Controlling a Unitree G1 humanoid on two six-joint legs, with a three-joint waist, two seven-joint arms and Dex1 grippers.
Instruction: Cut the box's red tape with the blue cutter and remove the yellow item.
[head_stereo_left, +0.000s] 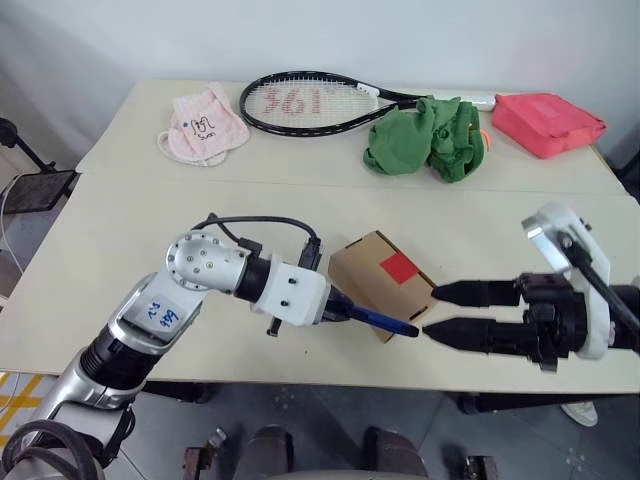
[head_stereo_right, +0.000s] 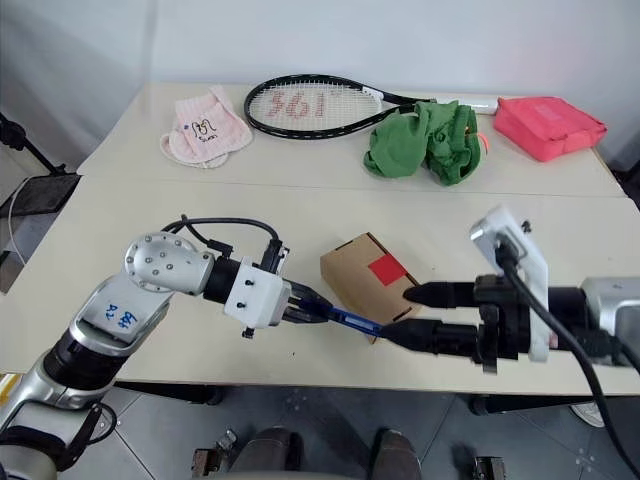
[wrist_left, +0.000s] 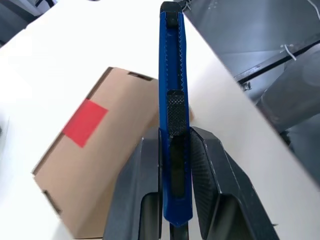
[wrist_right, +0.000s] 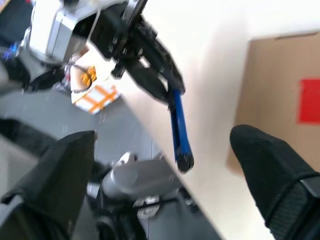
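Between the left pincer's (wrist_left: 172, 165) fingers the blue cutter (wrist_left: 173, 100) is clamped (tip towards the right pincer (head_stereo_left: 432, 311), spread wide), the box (head_stereo_left: 381, 281) just beyond both.

Even, bright light washes my tabletop (head_stereo_left: 300, 215) almost white (soft shadows only); the right wrist view is motion-blurred, the head views sharp.
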